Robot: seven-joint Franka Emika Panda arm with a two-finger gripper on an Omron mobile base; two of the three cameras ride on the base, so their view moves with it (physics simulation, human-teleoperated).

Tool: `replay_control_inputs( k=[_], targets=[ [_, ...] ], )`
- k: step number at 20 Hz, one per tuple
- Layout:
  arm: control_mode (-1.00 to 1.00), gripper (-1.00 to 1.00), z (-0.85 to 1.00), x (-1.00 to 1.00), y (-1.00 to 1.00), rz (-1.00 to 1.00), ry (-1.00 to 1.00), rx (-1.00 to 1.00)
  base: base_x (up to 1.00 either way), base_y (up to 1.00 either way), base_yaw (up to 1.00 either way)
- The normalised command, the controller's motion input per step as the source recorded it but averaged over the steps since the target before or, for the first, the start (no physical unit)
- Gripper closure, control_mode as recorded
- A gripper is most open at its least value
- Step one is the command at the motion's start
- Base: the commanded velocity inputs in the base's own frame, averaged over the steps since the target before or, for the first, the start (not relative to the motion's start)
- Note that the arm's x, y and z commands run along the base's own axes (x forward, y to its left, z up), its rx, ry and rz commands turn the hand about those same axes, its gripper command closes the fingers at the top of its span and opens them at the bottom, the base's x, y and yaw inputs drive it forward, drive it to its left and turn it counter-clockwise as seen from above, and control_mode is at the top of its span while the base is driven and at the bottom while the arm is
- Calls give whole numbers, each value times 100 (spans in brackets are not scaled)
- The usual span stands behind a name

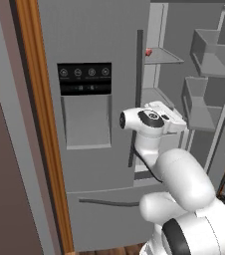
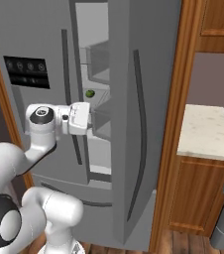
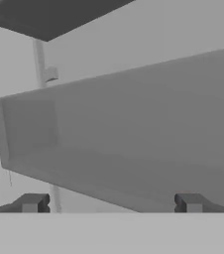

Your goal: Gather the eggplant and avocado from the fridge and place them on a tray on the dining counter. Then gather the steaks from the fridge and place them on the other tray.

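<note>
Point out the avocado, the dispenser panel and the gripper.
avocado [image 2: 89, 93], right base view, its round green body.
dispenser panel [image 1: 84, 78], left base view, the black button strip.
gripper [image 3: 111, 203], hand view, midway between its open fingertips.

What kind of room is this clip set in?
A rendered home kitchen, most likely: a steel fridge with one door open onto shelves, wooden cabinets, and a pale stone counter.

Avocado [image 2: 89, 93] inside open fridge [image 2: 134, 124]
</note>
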Motion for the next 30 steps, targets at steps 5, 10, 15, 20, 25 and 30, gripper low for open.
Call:
replay_control_inputs(
  k=[5, 10, 15, 20, 25, 30],
  targets=[
    [-100, -100, -5, -20, -53, -9, -2, 0, 0, 0, 0],
    [-100, -100, 0, -41, -59, -11, 0, 0, 0, 0, 0],
    [-100, -100, 2, -47, -57, -9, 0, 0, 0, 0, 0],
    [-100, -100, 11, -40, -43, -4, -1, 0, 0, 0, 0],
    [-100, -100, 9, -25, -24, 0, 0, -2, 0, 0, 0],
    [-100, -100, 10, -31, 51, 7, 0, -7, 0, 0, 0]
  ],
)
